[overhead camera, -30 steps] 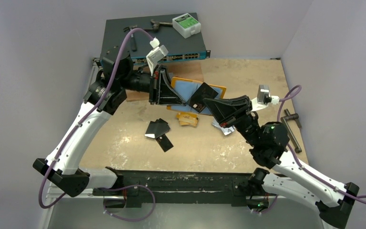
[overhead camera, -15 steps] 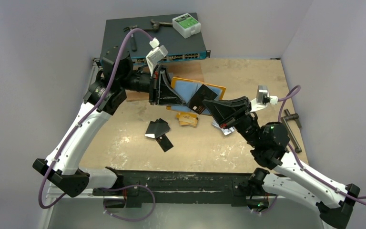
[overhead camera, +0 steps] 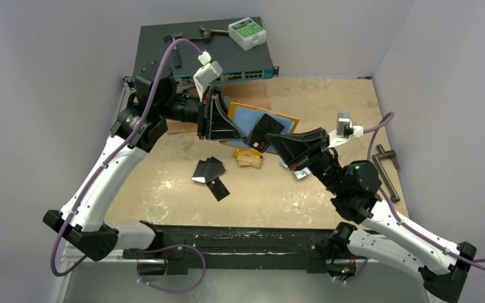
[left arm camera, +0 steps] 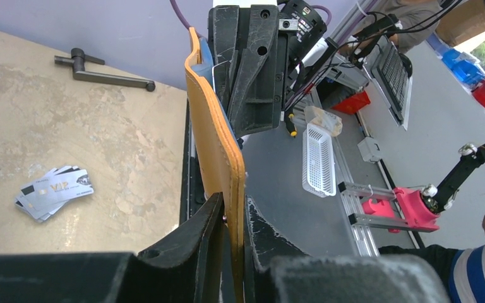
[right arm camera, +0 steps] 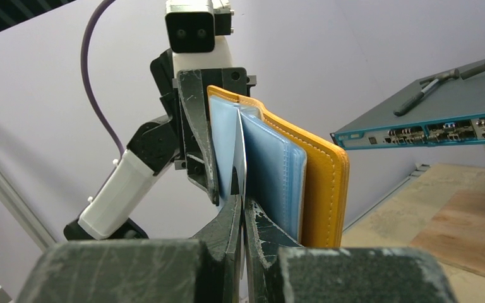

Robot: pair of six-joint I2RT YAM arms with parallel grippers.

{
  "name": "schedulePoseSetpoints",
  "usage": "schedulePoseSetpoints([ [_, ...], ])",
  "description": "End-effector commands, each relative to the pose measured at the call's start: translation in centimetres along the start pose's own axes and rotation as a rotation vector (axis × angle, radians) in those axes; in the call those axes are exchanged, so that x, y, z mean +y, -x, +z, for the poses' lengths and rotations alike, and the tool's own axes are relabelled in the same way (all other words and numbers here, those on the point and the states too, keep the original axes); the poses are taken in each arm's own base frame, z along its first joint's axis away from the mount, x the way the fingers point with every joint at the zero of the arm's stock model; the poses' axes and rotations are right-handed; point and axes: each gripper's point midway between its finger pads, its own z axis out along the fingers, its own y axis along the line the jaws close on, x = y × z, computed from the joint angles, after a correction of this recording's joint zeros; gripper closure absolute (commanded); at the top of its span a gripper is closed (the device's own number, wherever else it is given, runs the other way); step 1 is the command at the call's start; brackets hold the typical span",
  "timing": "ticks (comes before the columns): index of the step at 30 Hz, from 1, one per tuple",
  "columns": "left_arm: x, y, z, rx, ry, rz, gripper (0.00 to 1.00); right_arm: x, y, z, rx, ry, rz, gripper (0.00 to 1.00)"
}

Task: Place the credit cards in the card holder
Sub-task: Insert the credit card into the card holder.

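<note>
Card holder [overhead camera: 245, 117] hangs open above the table [overhead camera: 164, 189] at 12 o'clock, clamped in my left gripper [left arm camera: 233, 218], and over the last second my right gripper [right arm camera: 243, 211], pinching a black card [overhead camera: 264, 126], has crept in from 4 o'clock, so insertion looks underway.

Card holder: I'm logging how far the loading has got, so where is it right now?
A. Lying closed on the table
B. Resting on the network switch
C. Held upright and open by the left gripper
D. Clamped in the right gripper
C: the left gripper pinches the orange card holder by its edge, upright and open, while the right gripper brings a black card to it.
</note>
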Motion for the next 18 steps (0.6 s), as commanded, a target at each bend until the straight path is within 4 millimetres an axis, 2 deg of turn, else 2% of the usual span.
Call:
schedulePoseSetpoints([
  [1, -4.1, 1.1, -0.7, -0.009, -0.075, 0.151, 0.85, -0.7, -0.3, 0.2, 0.032, -0.041, -0.034, 1.0],
  [18, -5.0, 0.6, -0.9, 0.01, -0.084, 0.206, 0.87, -0.8, -1.8, 0.4, 0.109, -0.038, -0.029, 1.0],
])
